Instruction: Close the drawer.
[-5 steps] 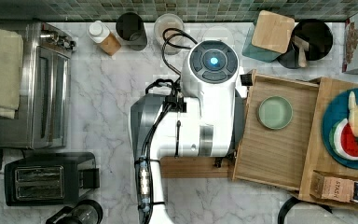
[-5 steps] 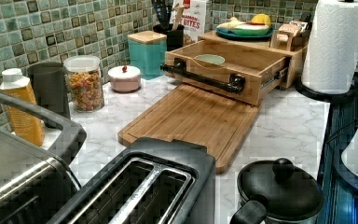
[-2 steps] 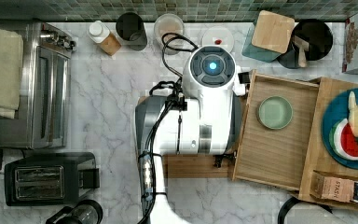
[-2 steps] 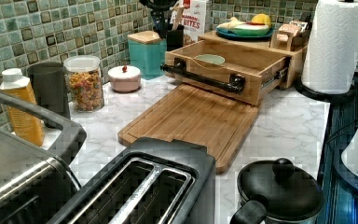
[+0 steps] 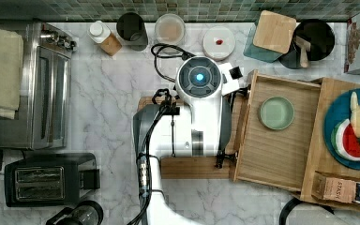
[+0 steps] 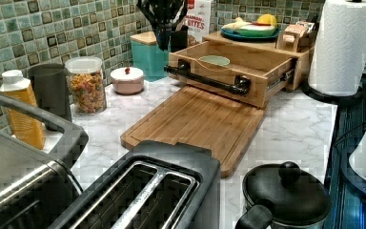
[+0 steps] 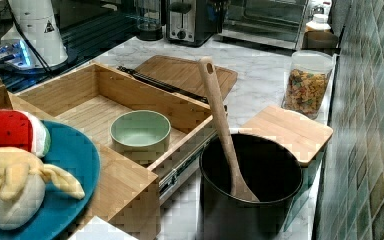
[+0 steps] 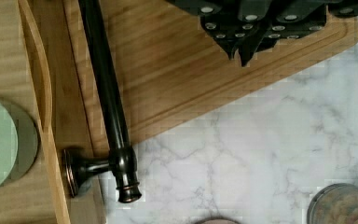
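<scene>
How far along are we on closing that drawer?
Nothing looks done: the drawer stands pulled out over the cutting board, a green bowl inside it. In hand: the pincer hangs above the cutting board in front of the drawer, apart from the dark handle. Left: get against the drawer front and push it in.

A bamboo cutting board point(image 6: 198, 125) lies flat on the marble counter point(image 5: 103, 117). Along the tiled wall stand a cereal jar point(image 6: 86, 85), a dark cup point(image 6: 50, 90) and an orange bottle point(image 6: 22, 109) (white-capped). A toaster point(image 5: 49, 179) sits beside a toaster oven point(image 5: 44, 84). A blue plate point(image 7: 55, 165) carries toy fruit. A wooden spoon point(image 7: 222, 125) leans in a black pot point(image 7: 250, 185).
</scene>
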`<action>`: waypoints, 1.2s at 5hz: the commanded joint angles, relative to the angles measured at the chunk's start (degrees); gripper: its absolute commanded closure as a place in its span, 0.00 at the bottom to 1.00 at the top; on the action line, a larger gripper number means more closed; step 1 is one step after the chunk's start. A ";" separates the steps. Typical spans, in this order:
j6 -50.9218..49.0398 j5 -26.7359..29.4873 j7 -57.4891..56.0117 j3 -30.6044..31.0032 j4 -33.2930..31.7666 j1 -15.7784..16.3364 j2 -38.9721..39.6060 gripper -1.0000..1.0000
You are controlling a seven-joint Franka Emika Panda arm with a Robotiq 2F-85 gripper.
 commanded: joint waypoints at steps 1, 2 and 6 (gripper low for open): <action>3.41 -6.01 -0.96 -0.74 -1.92 0.15 7.03 1.00; 8.02 -9.92 -0.52 -1.84 -4.04 0.14 7.09 1.00; 11.63 -10.76 -10.79 -2.78 -6.66 -5.22 6.29 1.00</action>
